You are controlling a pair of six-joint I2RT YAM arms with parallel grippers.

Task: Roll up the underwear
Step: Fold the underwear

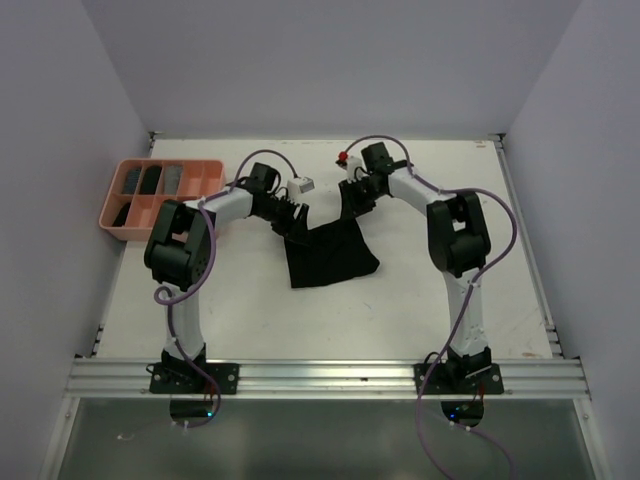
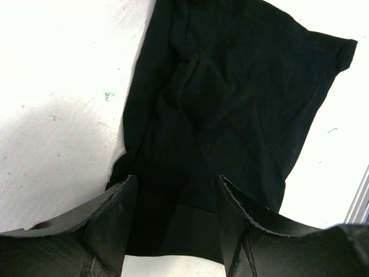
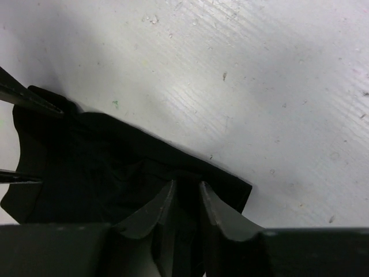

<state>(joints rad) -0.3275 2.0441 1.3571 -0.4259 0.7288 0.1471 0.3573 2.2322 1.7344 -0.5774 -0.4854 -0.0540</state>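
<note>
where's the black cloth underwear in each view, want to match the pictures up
top external: the black cloth underwear sits mid-table, between the two arms.
left wrist: it fills the middle and upper right, running up from the left gripper.
right wrist: it sits lower left, reaching into the right gripper.
shared landmark: the white table around the cloth.
</note>
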